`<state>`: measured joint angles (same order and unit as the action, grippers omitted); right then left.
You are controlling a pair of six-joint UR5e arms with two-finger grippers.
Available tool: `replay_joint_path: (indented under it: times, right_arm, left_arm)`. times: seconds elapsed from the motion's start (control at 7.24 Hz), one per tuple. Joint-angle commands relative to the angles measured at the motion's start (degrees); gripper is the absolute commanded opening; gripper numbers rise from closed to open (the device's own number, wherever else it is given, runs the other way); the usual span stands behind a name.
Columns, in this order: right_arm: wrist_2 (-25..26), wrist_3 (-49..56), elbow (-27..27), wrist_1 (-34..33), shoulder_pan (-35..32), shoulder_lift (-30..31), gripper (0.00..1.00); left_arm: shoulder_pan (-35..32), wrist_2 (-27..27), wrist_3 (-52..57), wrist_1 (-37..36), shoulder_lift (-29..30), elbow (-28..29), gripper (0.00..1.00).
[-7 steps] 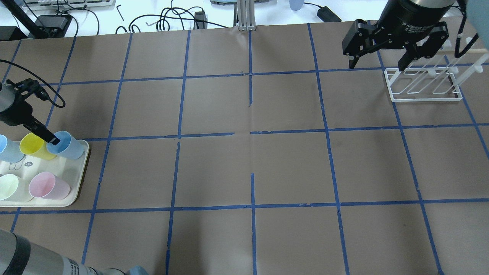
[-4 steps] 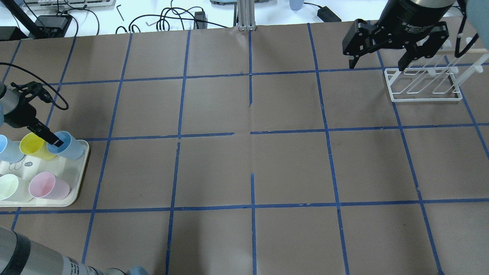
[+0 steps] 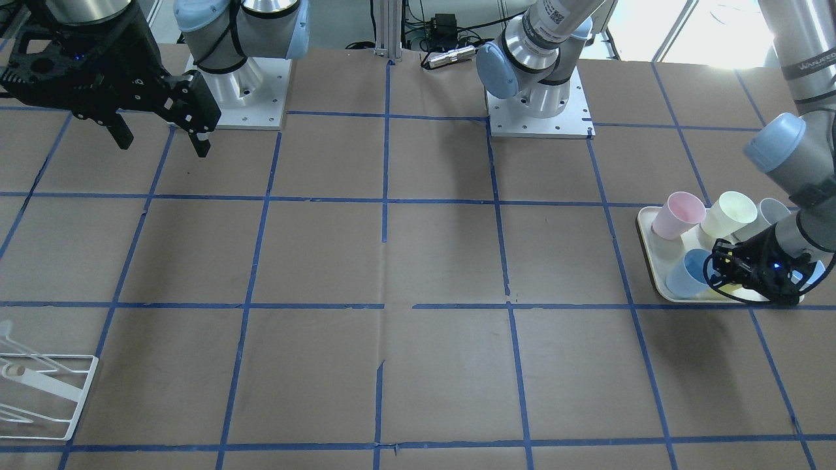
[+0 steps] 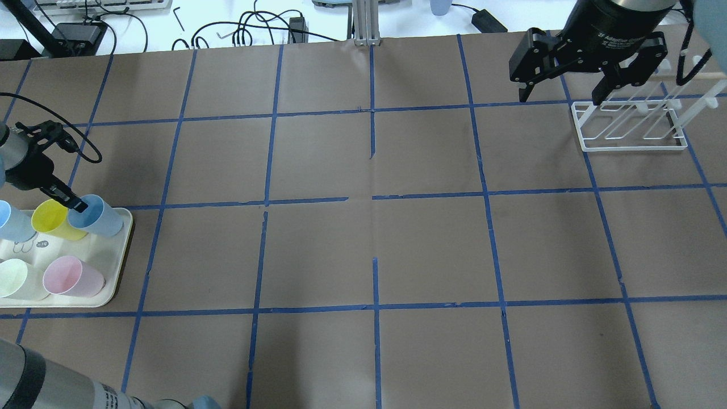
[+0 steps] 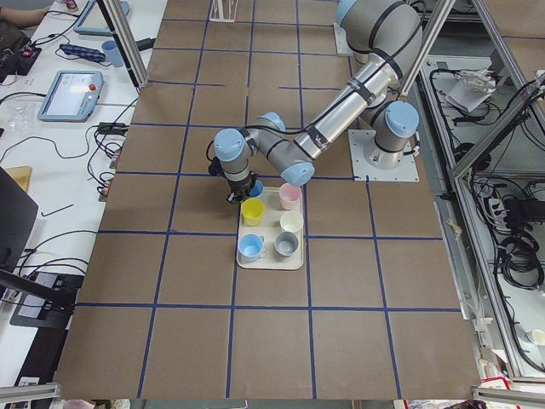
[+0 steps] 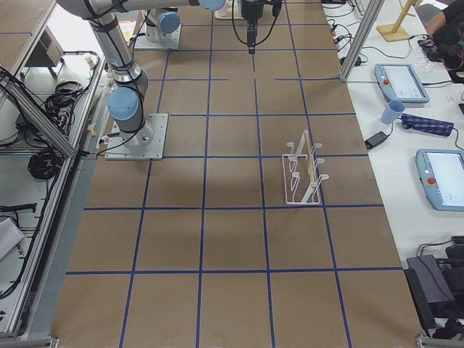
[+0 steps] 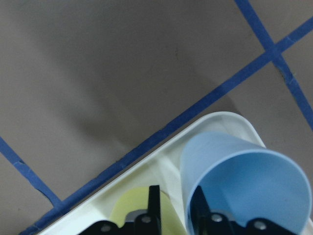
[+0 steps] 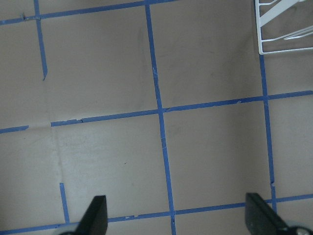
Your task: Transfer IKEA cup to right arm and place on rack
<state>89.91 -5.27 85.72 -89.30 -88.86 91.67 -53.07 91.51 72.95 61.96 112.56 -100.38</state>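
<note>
In the front-facing view, the left gripper point(image 3: 718, 264) is reaching low over the cream tray point(image 3: 645, 235). It is at the IKEA cup point(image 3: 682, 277), which is standing in the tray's corner. The right gripper point(image 3: 163, 145) is hanging well apart, with its jaws wide and holding nothing. The rack point(image 3: 46, 391) is waiting at the far end, so a long carry is lying ahead.

In the overhead view, one finger is dipping into the cup's mouth. The yellow cup point(image 4: 50, 218) is sitting just beside it. I am judging that the outer finger, working between the two cups, could push the yellow one or tip it.

In the left wrist view, the two fingers are standing a little apart, one outside the blue wall and one inside. They are not yet pressing on it. A pinch on the thin rim alone could let the tapered cup swing or slip while it is rising, or let it catch on the tray's raised edge.

In the right wrist view, only the taped table point(image 8: 210, 161) and a corner of the rack are showing. At the hand-over, a tilted cup would be leaving the right gripper a poor wall to take.
</note>
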Motion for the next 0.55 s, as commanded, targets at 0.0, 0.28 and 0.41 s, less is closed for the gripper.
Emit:
replay_joint_path:
  times: [0.0,0.28,0.41]
  right_arm:
    - [0.0,0.0,-0.03,0.0,0.0,0.0,1.0]
    - [0.0,0.0,-0.03,0.0,0.0,0.0,1.0]
    - [0.0,0.0,-0.03,0.0,0.0,0.0,1.0]
  left_arm:
    - [-0.1,-0.27,0.0,0.36,-0.41,0.01,0.0]
    - [-0.19,-4.55,0.0,4.62,-2.42,1.23,0.0]
    - [-0.1,-7.19,0.0,8.32,-4.79,1.32,0.0]
